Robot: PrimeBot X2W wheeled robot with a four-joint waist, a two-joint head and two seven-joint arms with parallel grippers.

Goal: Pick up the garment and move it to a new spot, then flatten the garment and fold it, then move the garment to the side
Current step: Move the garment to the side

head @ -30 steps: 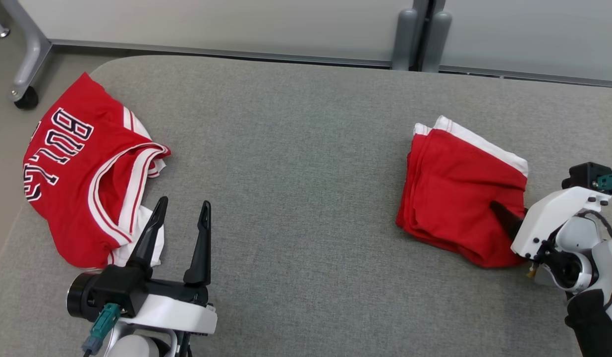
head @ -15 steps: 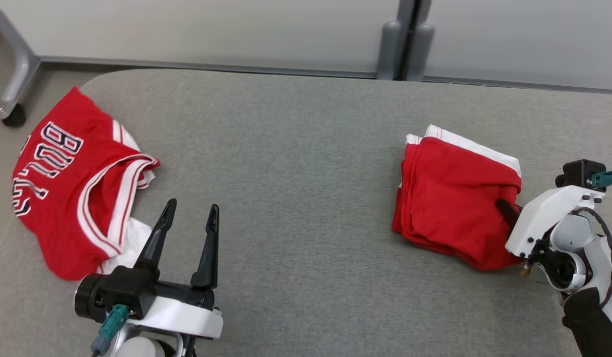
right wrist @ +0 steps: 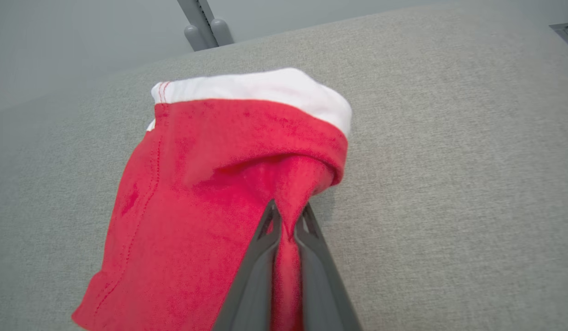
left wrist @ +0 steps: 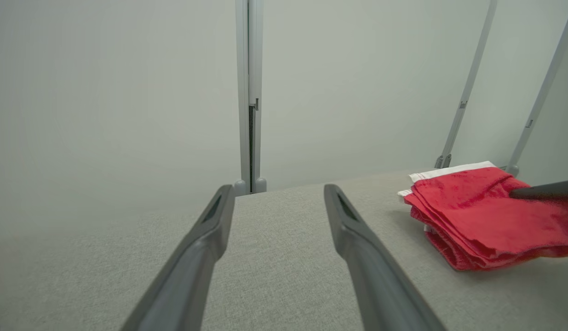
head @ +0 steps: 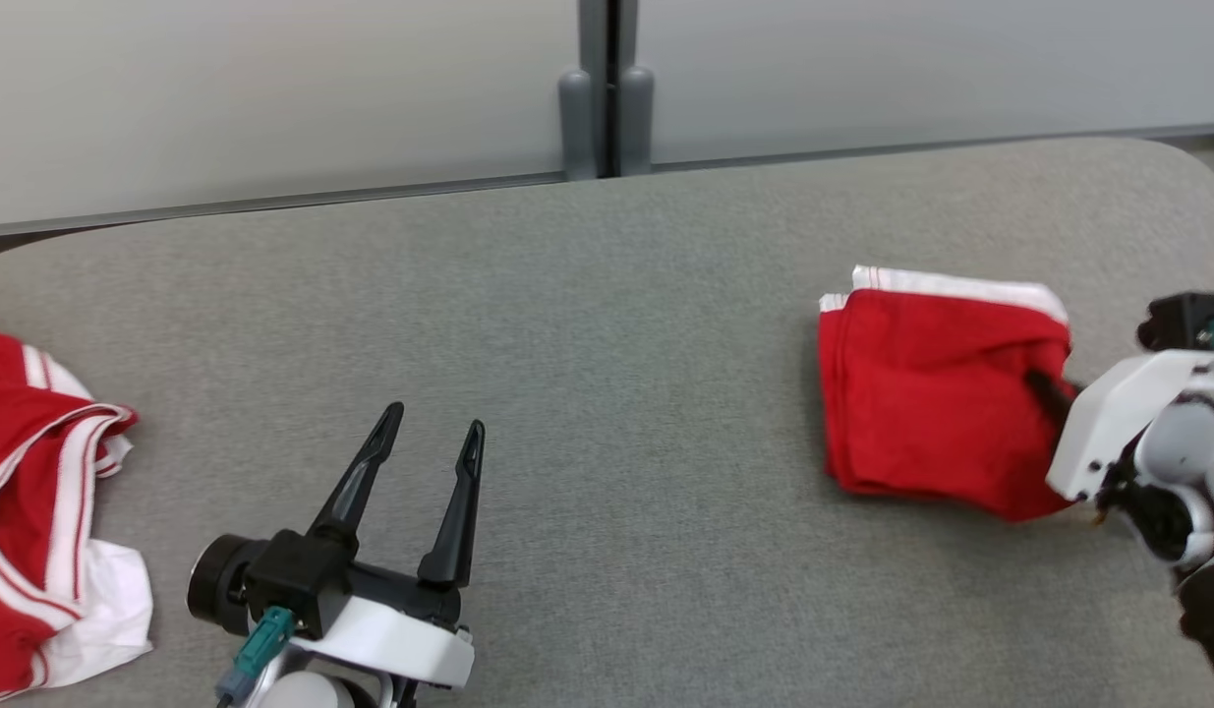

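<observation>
Head view: a folded red garment (head: 936, 393) with a white band lies on the grey worktop (head: 607, 295). The right tool (head: 1047, 388) reaches into the edge of the cloth nearest to it.
Right tool: its two dark fingers are pinched almost together on a fold of the garment. In the right wrist view, red cloth runs up between the fingers and gathers into a ridge at their tips.
Garment's place: it spreads ahead of the right tool and to the left of its fingers in the right wrist view. The white band is at the end farthest from the tips. The left wrist view shows stacked folded layers, with one dark finger of the right tool lying across the top layer.
Left tool (head: 432, 433): its fingers are spread wide and hold nothing, above bare worktop. The garment sits well off to its right, apart from both fingers.
Jersey (head: 36, 551): a second red piece with white striped trim lies crumpled well to the left of the left tool, at the worktop's left edge.
Backdrop: pale wall panels joined at a grey post (head: 607, 98) stand beyond the worktop's far edge. In the left wrist view the post is straight ahead, between the left tool's fingers.
</observation>
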